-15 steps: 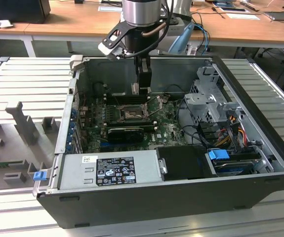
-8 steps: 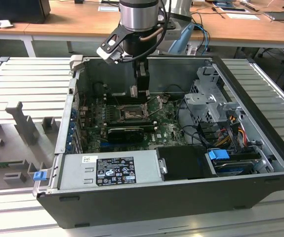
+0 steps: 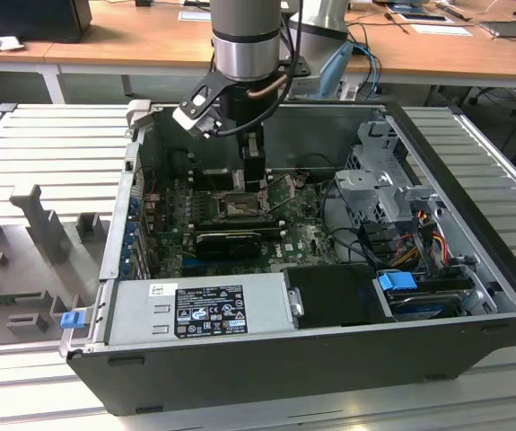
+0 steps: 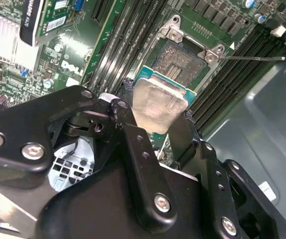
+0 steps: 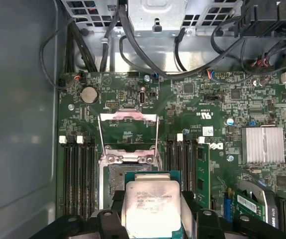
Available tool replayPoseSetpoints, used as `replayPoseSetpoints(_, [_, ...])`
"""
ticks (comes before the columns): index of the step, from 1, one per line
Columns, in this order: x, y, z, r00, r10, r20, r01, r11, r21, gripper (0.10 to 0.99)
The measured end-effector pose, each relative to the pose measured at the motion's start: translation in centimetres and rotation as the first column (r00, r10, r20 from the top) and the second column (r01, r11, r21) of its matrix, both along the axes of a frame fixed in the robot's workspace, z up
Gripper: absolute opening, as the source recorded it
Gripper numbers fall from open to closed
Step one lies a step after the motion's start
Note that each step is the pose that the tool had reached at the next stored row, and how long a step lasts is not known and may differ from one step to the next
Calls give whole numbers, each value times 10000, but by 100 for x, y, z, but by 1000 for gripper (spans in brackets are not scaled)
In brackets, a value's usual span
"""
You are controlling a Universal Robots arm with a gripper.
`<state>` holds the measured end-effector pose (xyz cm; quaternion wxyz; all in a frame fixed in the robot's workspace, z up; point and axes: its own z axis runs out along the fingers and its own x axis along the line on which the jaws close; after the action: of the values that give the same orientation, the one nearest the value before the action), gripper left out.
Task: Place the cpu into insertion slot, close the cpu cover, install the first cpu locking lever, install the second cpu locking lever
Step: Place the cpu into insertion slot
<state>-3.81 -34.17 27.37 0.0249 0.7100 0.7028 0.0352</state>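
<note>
The arm (image 3: 247, 40) stands upright over the open computer case (image 3: 266, 368), its silver wrist cylinder vertical and the gripper (image 3: 253, 171) pointing straight down into the case, above the green motherboard (image 3: 302, 238). In both wrist views the black fingers (image 4: 133, 144) are closed onto the cpu (image 4: 157, 104), gripping it by two opposite edges with its pale metal face turned up toward the cameras.

In the first wrist view the cpu (image 5: 150, 206) sits between the fingertips of the gripper (image 5: 151, 219) and overlaps the near edge of the insertion slot (image 5: 115, 175). The slot's dark contact field shows beyond the chip. Whether the chip touches the socket cannot be told. In the second wrist view the insertion slot (image 4: 180, 59) lies just past the held chip.

The cpu cover (image 5: 128, 116) is swung open, standing up from its hinge at the far side of the slot. A thin locking lever (image 4: 254, 58) sticks out sideways from the socket corner, unlatched. Memory slots (image 5: 80, 169) run along both sides of the socket, and a finned heatsink (image 5: 262, 144) lies well apart on the board.
</note>
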Motion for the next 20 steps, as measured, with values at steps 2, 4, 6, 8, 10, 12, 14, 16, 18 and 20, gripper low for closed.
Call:
replayPoseSetpoints(2, [-5,1,-55,10000,-2,0,2,9999,108,525])
replayPoseSetpoints(4, [-5,1,-83,10000,-1,0,1,9999,117,525])
replayPoseSetpoints(6, [-10,0,-105,10000,-2,5,2,9999,118,525])
replayPoseSetpoints(8, [-11,0,-118,10000,-3,38,2,9999,117,525])
replayPoseSetpoints(10, [-11,0,-137,10000,-3,48,2,9999,117,525])
replayPoseSetpoints(12, [-11,0,-152,10000,-2,49,1,9999,117,525])
replayPoseSetpoints(14, [-11,0,-158,10000,-3,47,2,9999,114,525])
replayPoseSetpoints(16, [-12,0,-161,10000,-2,48,2,9999,116,525])
replayPoseSetpoints(18, [-12,1,-167,10000,-3,50,2,9999,119,525])
replayPoseSetpoints(20, [-20,1,-195,10000,-4,49,3,9999,117,525])
